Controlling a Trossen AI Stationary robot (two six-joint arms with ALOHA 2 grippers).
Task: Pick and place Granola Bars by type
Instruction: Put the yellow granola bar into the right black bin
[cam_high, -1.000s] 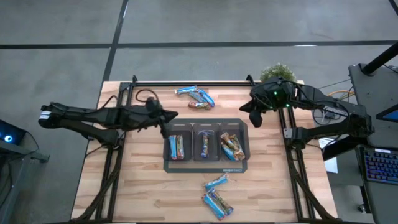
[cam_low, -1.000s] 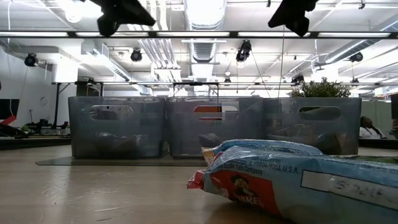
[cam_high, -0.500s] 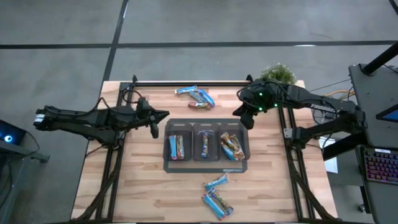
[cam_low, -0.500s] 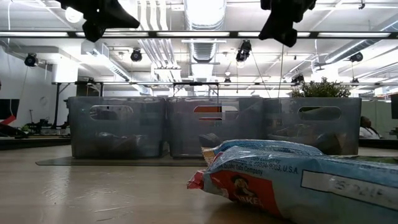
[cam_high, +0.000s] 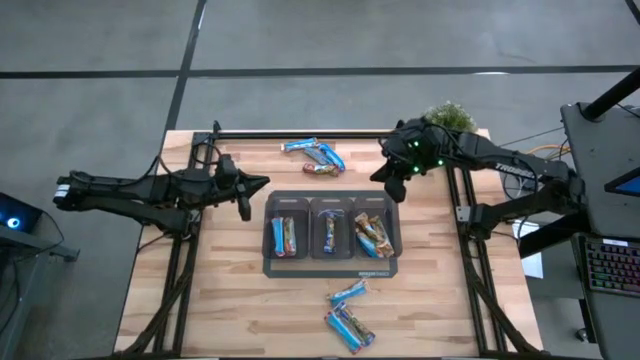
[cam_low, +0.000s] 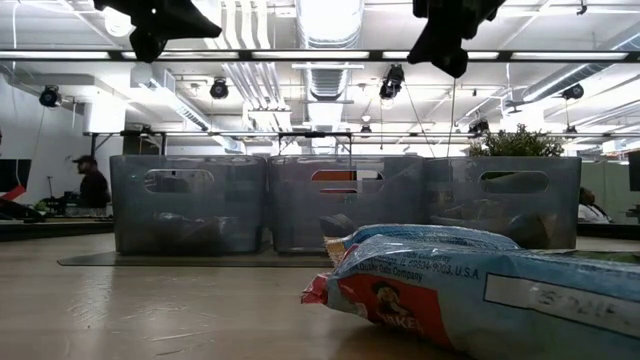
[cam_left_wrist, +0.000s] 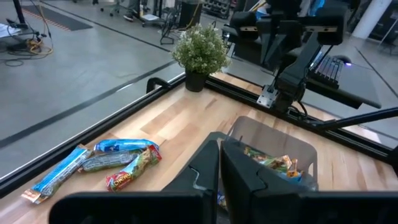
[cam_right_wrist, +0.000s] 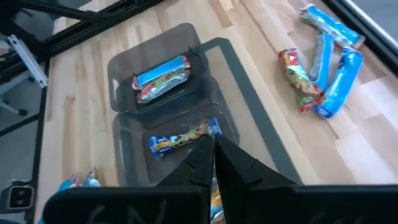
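Currently both grippers hang empty with fingers pressed together: the right gripper (cam_high: 392, 186) high above the tray's (cam_high: 330, 266) far right corner, the left gripper (cam_high: 246, 203) beside its left end. Sorting looks roughly half done. Granola Bars (cam_high: 329, 231) lie in all three compartments, while a cluster (cam_high: 314, 156) waits beyond the tray and another group (cam_high: 348, 316) lies on its near side. A potted plant (cam_high: 447, 116) stands behind the right gripper, obstructing nothing.

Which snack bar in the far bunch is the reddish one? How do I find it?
Find the dark tray mid-table. Just beyond it, by the far edge, lies a small bunch of bars. The reddish-green bar lies nearest the tray; its neighbours are blue.
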